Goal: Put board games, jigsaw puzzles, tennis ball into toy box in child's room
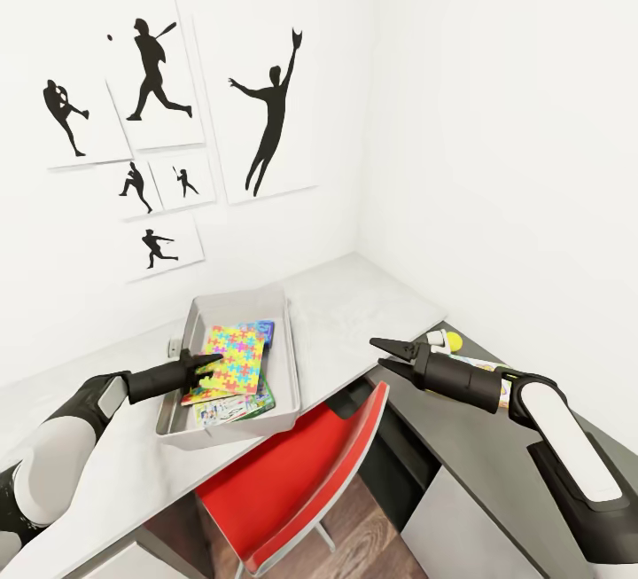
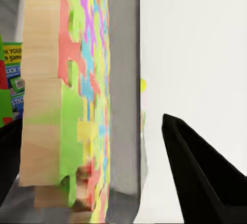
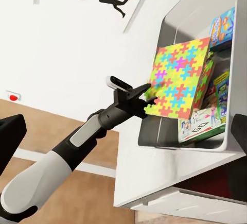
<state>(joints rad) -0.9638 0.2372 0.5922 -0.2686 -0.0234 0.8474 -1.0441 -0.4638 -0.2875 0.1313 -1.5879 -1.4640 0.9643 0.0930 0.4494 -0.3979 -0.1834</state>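
Item: plain grey rectangular toy box with low sloping walls (image 1: 232, 306), standing on the pale grey worktop (image 1: 354, 304) in the corner of a white-walled room hung with black sports silhouette pictures (image 1: 273, 113). Contents: a thin square jigsaw puzzle mat in yellow, pink, blue and green (image 1: 232, 353), lying on top of cartoon-printed flat board game boxes (image 1: 239, 406), one blue box edge showing at the far side (image 1: 266, 328); how many games and puzzles are stacked beneath cannot be told. Left tool (image 1: 206, 363): fingers at the near edge of the puzzle mat, which lies between them in the left wrist view (image 2: 77, 105); they are spread wide with a clear gap beside it, so judged to have released the mat in the box. Right tool (image 1: 387, 356): empty, fingers parted a little, hovering over the gap beside the red chair (image 1: 306, 464), well apart from the box. Small yellow-green tennis ball (image 1: 455, 342): on the darker side surface just behind the right forearm, beside a small white object. Step in hand: depositing a puzzle. Next move, by judgement: withdraw the left fingers clear of the box wall, then fetch the ball with the right tool.
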